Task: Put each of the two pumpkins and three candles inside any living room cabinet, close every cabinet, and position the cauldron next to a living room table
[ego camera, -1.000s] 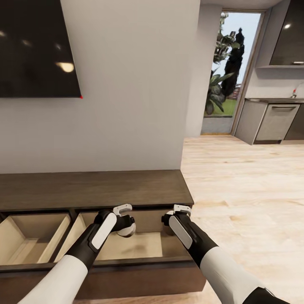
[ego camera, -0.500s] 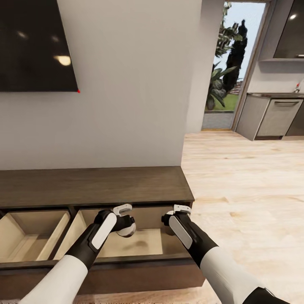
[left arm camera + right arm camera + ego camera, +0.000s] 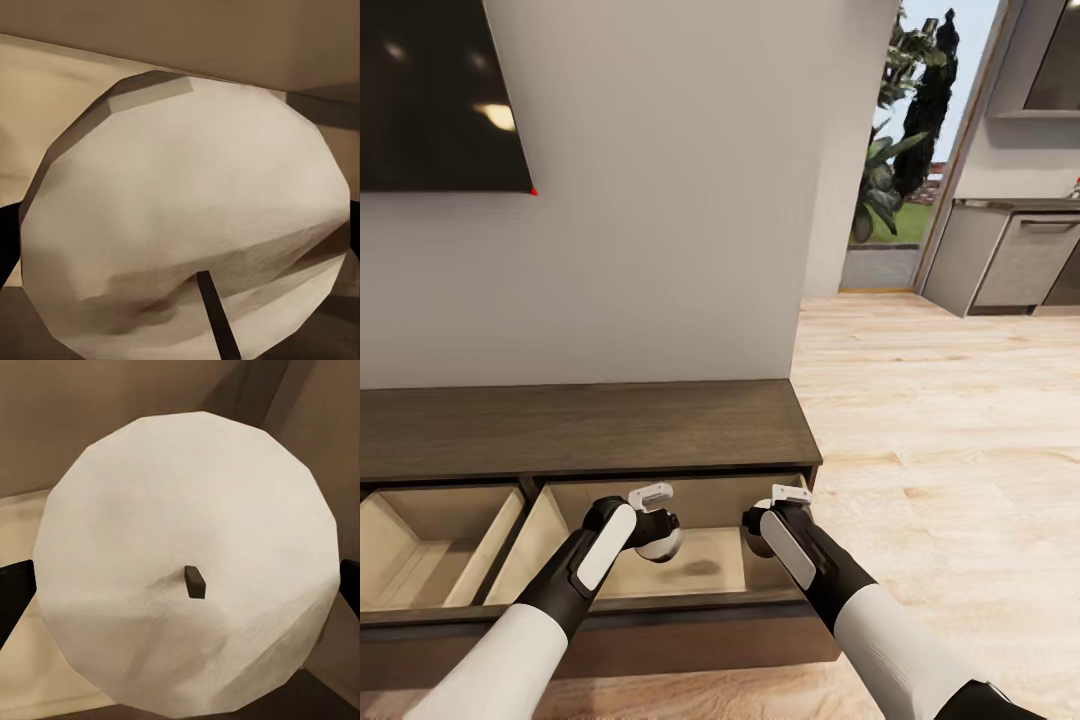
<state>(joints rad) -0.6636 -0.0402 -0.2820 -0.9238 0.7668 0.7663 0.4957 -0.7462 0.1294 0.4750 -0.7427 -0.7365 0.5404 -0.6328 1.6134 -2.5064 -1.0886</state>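
Note:
The cabinet (image 3: 580,425), a long low dark-brown unit, stands against the wall with two drawers pulled out. Over its right drawer (image 3: 710,572) with a pale beige inside, my left gripper (image 3: 658,530) is shut on a beige-grey candle (image 3: 662,546). My right gripper (image 3: 765,525) is shut on a second candle (image 3: 756,542) above the same drawer's right end. Each wrist view shows its candle end-on: the left candle (image 3: 187,217) with a dark wick, the right candle (image 3: 187,562) with its wick in the middle. The pumpkins, cauldron and table are out of view.
The left drawer (image 3: 430,540) also stands out, nothing visible inside. A dark TV screen (image 3: 430,90) hangs on the wall above. Pale wood floor (image 3: 940,450) runs right toward a glass door with plants (image 3: 900,150) and grey kitchen units (image 3: 1020,260).
The whole picture has shifted, so the camera has moved: the cabinet sits higher in the frame. Both arms keep the same pose, each still holding its candle.

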